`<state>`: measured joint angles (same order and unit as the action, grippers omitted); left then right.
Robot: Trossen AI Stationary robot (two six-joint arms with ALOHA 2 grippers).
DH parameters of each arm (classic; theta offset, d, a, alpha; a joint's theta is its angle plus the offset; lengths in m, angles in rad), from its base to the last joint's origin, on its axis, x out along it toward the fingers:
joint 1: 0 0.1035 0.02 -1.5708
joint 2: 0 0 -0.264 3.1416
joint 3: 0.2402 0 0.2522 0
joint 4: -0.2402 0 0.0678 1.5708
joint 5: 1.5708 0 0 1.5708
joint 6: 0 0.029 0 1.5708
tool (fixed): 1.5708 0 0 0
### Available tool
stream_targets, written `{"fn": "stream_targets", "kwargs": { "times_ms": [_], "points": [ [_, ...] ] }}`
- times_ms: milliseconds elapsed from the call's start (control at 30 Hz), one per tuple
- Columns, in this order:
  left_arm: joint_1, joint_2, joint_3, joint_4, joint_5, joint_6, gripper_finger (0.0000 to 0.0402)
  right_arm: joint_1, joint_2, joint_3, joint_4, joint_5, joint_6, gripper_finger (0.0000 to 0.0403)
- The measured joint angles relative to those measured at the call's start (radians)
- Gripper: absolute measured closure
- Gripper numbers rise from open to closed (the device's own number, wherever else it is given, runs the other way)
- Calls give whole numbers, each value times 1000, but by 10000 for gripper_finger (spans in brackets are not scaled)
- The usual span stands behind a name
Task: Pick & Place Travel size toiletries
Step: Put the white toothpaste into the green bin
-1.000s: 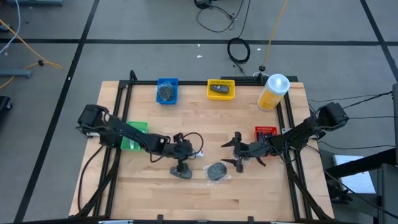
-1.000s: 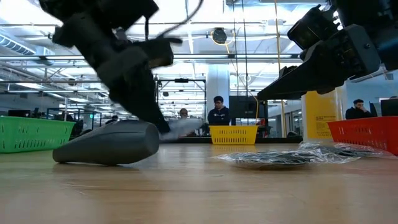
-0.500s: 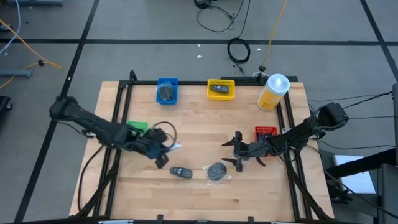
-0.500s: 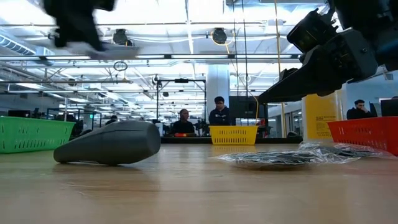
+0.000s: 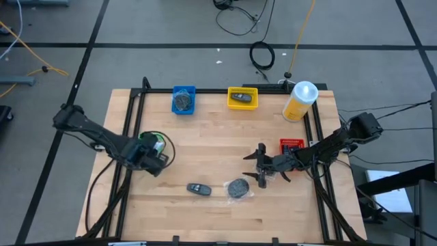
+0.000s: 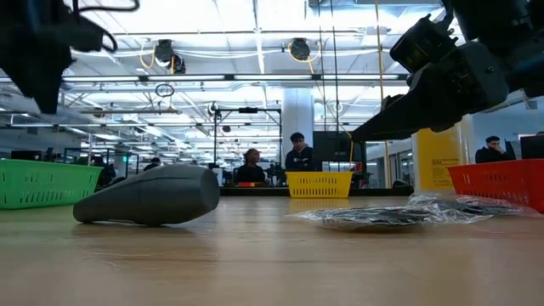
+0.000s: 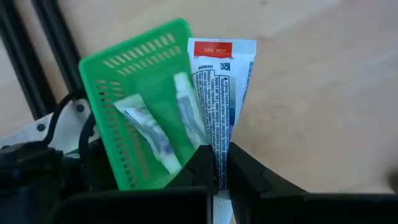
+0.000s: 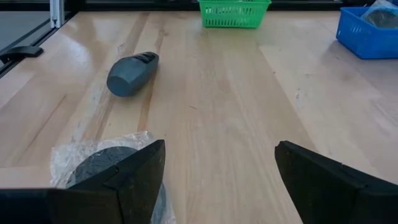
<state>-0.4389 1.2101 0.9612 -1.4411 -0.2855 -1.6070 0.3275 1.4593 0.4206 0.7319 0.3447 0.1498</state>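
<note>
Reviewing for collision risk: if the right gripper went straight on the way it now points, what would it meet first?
Probably nothing soon. The open right gripper faces bare table; the wrapped grey disc and dark oblong remote lie off to one side. The green tray at the far edge would likely come first.
</note>
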Motion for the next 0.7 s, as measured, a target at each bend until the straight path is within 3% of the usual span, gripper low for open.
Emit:
{"fn": "stream_targets", "kwargs": {
  "times_ms": [367, 700],
  "points": [
    [118, 36, -208, 46, 52, -69, 363, 0, 0, 0, 0, 0, 3, 110],
    [160, 36, -218, 58, 45, -47, 352, 0, 0, 0, 0, -1, 3, 110]
  ]
}}
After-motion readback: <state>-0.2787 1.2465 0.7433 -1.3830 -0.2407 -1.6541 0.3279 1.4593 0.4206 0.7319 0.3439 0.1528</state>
